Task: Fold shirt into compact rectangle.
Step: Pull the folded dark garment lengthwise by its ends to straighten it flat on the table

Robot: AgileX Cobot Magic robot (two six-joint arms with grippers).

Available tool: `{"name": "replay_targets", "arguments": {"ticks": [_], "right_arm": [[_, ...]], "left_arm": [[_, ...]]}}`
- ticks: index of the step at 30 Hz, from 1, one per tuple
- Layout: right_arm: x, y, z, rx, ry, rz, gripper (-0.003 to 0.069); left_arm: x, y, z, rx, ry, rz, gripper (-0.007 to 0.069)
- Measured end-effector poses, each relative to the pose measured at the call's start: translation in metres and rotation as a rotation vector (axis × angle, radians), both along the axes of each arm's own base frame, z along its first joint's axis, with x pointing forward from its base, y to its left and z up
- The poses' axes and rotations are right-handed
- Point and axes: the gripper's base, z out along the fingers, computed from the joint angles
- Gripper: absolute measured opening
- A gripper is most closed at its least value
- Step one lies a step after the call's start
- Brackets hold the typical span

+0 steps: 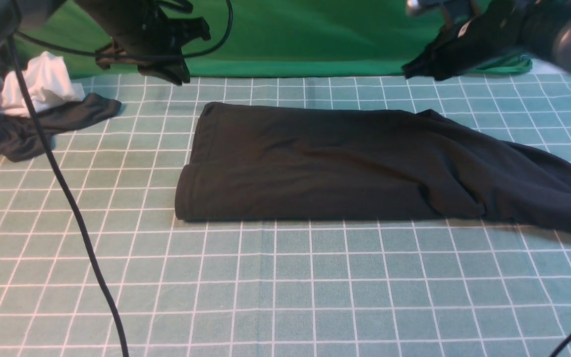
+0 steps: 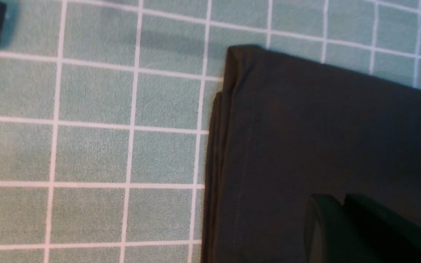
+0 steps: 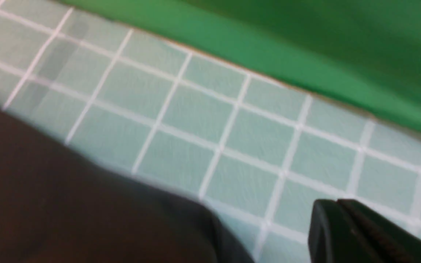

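Nearest me lies the teal mat [image 1: 285,287], ruled in white squares, bare except for a black cable [image 1: 77,218] that trails across its left side. In the middle of the mat the black shirt [image 1: 315,163] lies folded into a long band. Its left end is squared and stacked in neat layers (my left wrist view shows those edges lined up), while its right end spreads out loose and rumpled toward the right edge. At the far left a crumpled white cloth [image 1: 42,84] sits on another dark garment [image 1: 57,121], well apart from the shirt. My left gripper [image 1: 179,74] hangs above the shirt's far left corner, fingers together and holding nothing. My right gripper [image 1: 412,70] hovers beyond the far right edge, pinched closed and empty. Behind everything hangs a green backdrop [image 1: 305,39].
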Motion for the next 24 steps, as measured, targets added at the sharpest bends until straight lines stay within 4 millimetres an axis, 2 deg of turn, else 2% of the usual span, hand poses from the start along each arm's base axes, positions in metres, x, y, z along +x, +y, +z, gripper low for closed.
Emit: {"name": "replay_targets", "arguments": {"ticks": [3, 4, 5, 6, 10, 12, 13, 16, 17, 19, 21, 24], "right_arm": [[-0.016, -0.019, 0.038, -0.026, 0.088, 0.019, 0.0015], [-0.024, -0.033, 0.052, -0.033, 0.136, 0.011, 0.0015], [-0.024, -0.035, 0.055, -0.032, 0.129, 0.006, 0.0015], [-0.033, -0.052, 0.067, -0.033, 0.17, -0.016, 0.0015], [-0.054, -0.106, 0.081, 0.004, 0.278, -0.162, 0.0015], [-0.067, -0.129, 0.074, 0.022, 0.335, -0.232, 0.0015], [-0.081, -0.147, 0.07, 0.032, 0.38, -0.282, 0.0015], [-0.1, -0.164, 0.058, 0.044, 0.45, -0.332, 0.0015], [-0.118, -0.179, 0.046, 0.058, 0.514, -0.381, 0.0018], [-0.138, -0.196, 0.029, 0.077, 0.584, -0.437, 0.0027], [-0.147, -0.205, 0.016, 0.088, 0.614, -0.47, 0.0039], [-0.159, -0.225, -0.017, 0.099, 0.586, -0.562, 0.0129]], "left_arm": [[-0.003, 0.0, 0.011, 0.0, -0.022, -0.005, 0.0031], [-0.004, 0.0, 0.012, 0.002, -0.019, -0.009, 0.0033], [-0.004, 0.0, 0.012, 0.002, -0.017, -0.01, 0.0033], [-0.006, 0.0, 0.012, 0.009, 0.0, -0.015, 0.0033], [-0.01, 0.0, 0.012, 0.012, 0.058, -0.035, 0.0034], [-0.012, -0.002, 0.016, 0.004, 0.06, -0.057, 0.0034], [-0.014, -0.002, 0.023, 0.0, 0.044, -0.065, 0.0034], [-0.019, -0.004, 0.034, -0.007, 0.022, -0.074, 0.0034], [-0.024, -0.008, 0.041, -0.024, 0.013, -0.084, 0.0034], [-0.032, -0.015, 0.049, -0.051, 0.006, -0.102, 0.0034], [-0.037, -0.021, 0.051, -0.059, 0.01, -0.122, 0.0034], [-0.048, -0.038, 0.049, -0.05, 0.035, -0.19, 0.0034]]}}
